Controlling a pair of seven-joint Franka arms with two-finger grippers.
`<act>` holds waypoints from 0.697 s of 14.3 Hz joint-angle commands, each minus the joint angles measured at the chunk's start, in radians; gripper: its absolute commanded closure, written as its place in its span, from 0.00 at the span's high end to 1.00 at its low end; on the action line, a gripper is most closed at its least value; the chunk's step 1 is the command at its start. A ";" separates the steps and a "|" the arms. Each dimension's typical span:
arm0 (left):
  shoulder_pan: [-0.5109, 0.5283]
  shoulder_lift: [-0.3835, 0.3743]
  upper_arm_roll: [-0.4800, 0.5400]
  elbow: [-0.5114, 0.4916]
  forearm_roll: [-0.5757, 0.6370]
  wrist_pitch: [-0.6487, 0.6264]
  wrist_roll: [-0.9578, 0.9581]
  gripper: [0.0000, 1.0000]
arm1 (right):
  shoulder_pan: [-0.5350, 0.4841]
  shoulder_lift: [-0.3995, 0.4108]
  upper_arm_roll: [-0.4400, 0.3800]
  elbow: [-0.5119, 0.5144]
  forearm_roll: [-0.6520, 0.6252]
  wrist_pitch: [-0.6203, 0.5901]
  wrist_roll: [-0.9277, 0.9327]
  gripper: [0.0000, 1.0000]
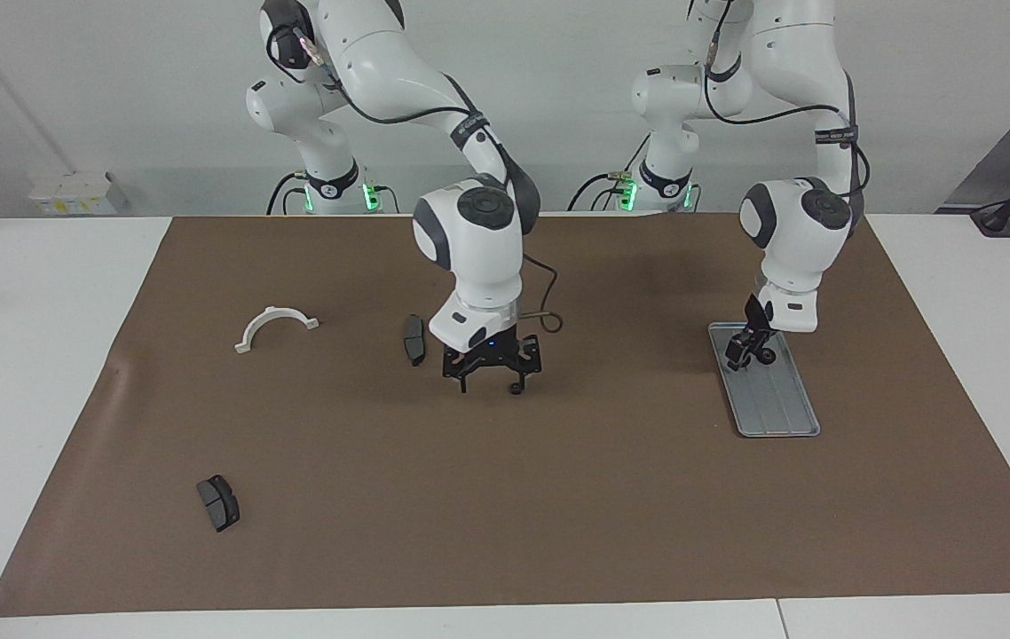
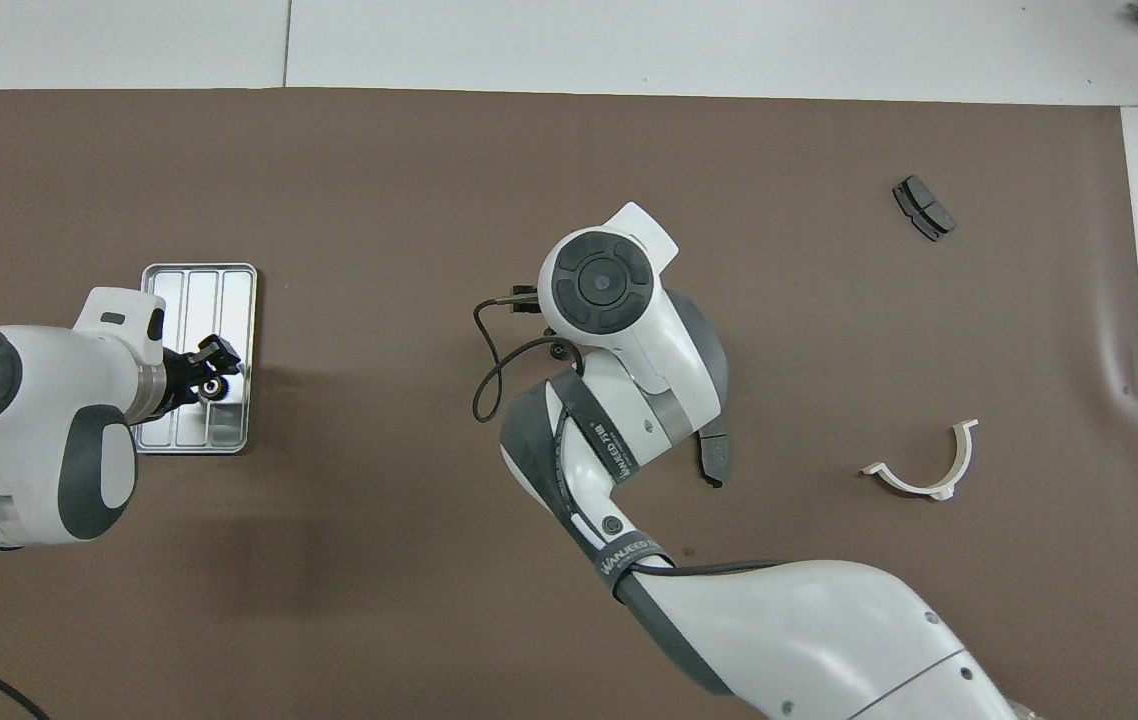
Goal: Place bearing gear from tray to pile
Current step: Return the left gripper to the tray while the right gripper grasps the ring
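The silver tray (image 1: 776,408) (image 2: 189,290) lies toward the left arm's end of the mat. My left gripper (image 1: 749,348) (image 2: 209,372) hangs low over the tray's end nearer the robots, closing on a small black bearing gear (image 1: 764,357) (image 2: 215,388). At mid-mat, the pile shows as one black gear (image 1: 516,389) (image 2: 559,352). My right gripper (image 1: 489,385) stands open some way above the mat, near that gear. In the overhead view the right wrist covers most of that gripper, but the gear shows beside it.
One dark grey brake pad (image 1: 414,339) (image 2: 712,455) lies close beside the right gripper. Another brake pad (image 1: 218,502) (image 2: 924,208) lies farther from the robots, toward the right arm's end. A white half-ring (image 1: 274,327) (image 2: 924,470) rests on the mat there too.
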 commanded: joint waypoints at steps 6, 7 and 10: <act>0.012 0.012 -0.004 -0.012 0.016 0.046 0.004 0.00 | 0.039 0.037 -0.001 -0.028 -0.008 0.041 0.075 1.00; 0.012 0.015 -0.004 -0.001 0.023 0.040 0.011 0.00 | 0.039 0.034 -0.001 -0.037 -0.008 0.036 0.074 0.95; 0.010 0.004 -0.004 0.078 0.025 -0.041 0.024 0.00 | 0.033 0.033 -0.003 -0.037 -0.001 0.021 0.075 0.72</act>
